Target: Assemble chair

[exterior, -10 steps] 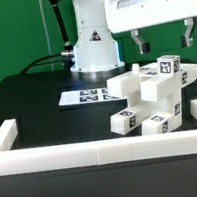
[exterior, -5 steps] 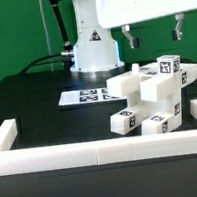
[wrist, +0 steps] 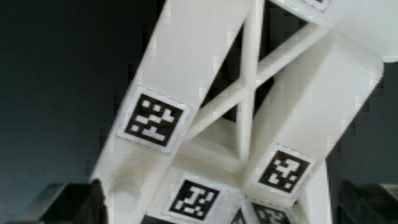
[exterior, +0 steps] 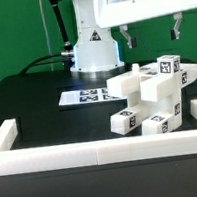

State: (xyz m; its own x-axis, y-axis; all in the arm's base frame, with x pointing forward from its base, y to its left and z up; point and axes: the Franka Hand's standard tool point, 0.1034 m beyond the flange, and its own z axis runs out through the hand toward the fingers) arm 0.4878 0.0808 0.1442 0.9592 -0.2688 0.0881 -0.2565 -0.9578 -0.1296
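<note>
I read the marker board (exterior: 86, 94) left of centre. The chair (exterior: 152, 99) sits on the bench (exterior: 37, 105) toward the exterior view's right, long axis near-left to far-right; the wrist view crops its outline. The fingers (exterior: 130, 38) hang spread above it, empty.

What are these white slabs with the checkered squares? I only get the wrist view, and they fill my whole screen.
Observer: They are parts of the chair. The exterior view shows it as a cluster of white blocks standing on a black table.
Operator: Is the claw holding it?
Observer: No. The gripper hangs above the chair, clear of it, with its jaws open and nothing between them.
Operator: Is anything else lying around?
Observer: Yes, a flat marker board lies on the table behind the chair, toward the exterior view's left.
</note>
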